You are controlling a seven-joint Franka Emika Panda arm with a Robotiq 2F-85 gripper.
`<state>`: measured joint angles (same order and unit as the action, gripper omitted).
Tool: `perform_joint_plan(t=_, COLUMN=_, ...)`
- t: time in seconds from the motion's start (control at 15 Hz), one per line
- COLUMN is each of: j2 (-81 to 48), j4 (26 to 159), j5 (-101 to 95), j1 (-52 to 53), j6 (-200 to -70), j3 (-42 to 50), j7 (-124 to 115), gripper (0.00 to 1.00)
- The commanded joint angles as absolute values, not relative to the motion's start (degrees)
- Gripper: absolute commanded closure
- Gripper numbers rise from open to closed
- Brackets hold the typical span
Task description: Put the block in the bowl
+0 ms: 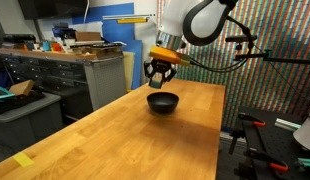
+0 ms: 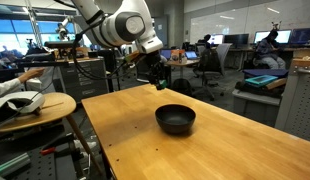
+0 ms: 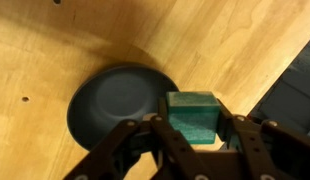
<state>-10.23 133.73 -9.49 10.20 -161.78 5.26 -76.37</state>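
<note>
While the hand grips the block, the bowl sits below.

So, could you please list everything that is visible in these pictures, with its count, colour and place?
block: one, teal-green, held between the fingers, over the bowl's rim in the wrist view
bowl: one, black, empty, on the table below the fingers
flat piece: one, yellow, near a table corner, far from the bowl
table: one, light wood, bears bowl and flat piece
drawer cabinet: one, grey, beyond the table
arm: one, white, reaching over the table
fingers: two, dark, shut on the block
</note>
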Motion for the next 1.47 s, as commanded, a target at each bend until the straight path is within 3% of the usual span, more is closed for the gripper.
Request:
perform_joint_plan(t=0.0, j2=-11.4, j4=130.1, j5=-6.0, j1=6.5, j6=-159.6, j3=4.8, j7=-71.7, gripper=0.79)
perform_joint_plan(t=1.4, j2=-30.0, j4=116.4, j5=-0.4, j1=3.9, j6=-153.0, j3=7.1, j7=-65.4, gripper=0.79)
